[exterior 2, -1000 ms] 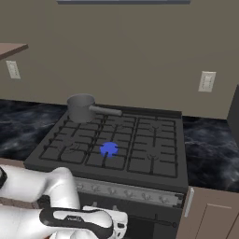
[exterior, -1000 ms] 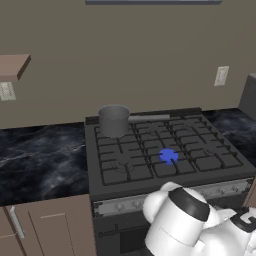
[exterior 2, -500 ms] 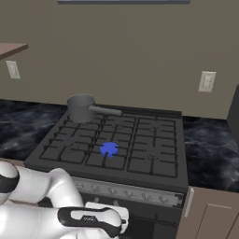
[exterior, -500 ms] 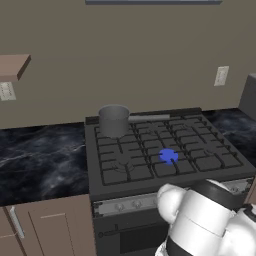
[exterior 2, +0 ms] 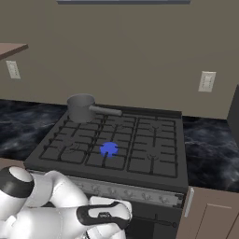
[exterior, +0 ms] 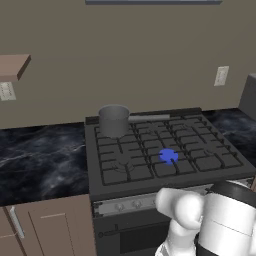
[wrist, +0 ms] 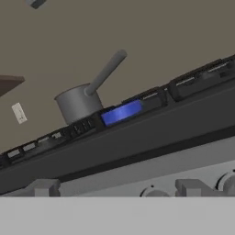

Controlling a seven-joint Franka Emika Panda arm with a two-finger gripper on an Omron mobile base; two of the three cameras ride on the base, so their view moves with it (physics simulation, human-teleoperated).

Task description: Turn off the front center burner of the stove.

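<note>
you see the stove (exterior: 150, 155) set into a dark marbled worktop (exterior: 40, 160), its black grid grates filling the middle of both base views. the front center burner (exterior: 168, 156) glows bright blue under the grates, in the front row and roughly midway across; in the right base view the same flame (exterior 2: 109, 149) sits just behind the silver knob strip (exterior 2: 135, 192). a grey saucepan (exterior: 114, 120) stands upright on the back left burner, its long handle pointing along the back row toward the stove's right side. the arm (exterior 2: 56, 210) is folded low in front of the oven door, below the knob strip. in the hand view you look up from below the stove's front edge: knobs (wrist: 43, 187) line the bottom of the view, the blue flame shows as a thin streak above the edge, and the saucepan rises just beside it. the fingertips show wide apart at the bottom of the hand view; the gripper stands fully open and holds nothing. a wall outlet (exterior: 221, 76) and a brown shelf (exterior: 14, 66) hang on the wall behind.
</note>
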